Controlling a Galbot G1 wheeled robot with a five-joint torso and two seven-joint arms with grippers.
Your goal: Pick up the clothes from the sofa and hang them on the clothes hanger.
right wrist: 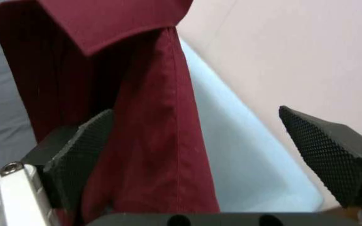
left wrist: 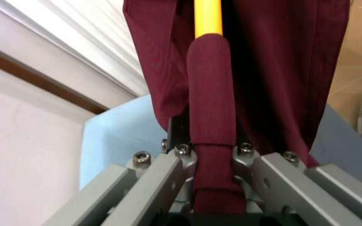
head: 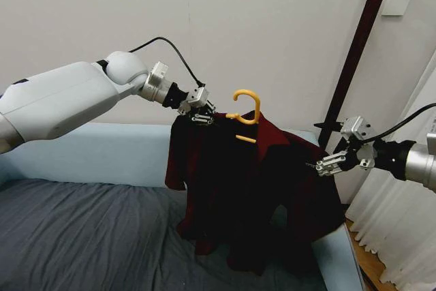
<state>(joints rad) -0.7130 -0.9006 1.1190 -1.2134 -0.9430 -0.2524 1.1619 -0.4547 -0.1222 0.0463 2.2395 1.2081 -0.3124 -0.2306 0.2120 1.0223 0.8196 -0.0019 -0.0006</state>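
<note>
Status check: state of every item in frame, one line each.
shirt: draped on hanger, held up over sofa.
hanger: inside shirt, hook out at collar, hooked on nothing.
left hand: shut on shirt shoulder, hanger end inside the fabric.
right hand: open, at shirt's other side, fabric beside one pad.

Soft, even, slightly dim light.

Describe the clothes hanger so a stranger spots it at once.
Over the sofa, a dark red shirt hangs between the left hand and the right hand. At its collar pokes out the hanger: a yellow hook, the only bright thing against the dark cloth.
</note>
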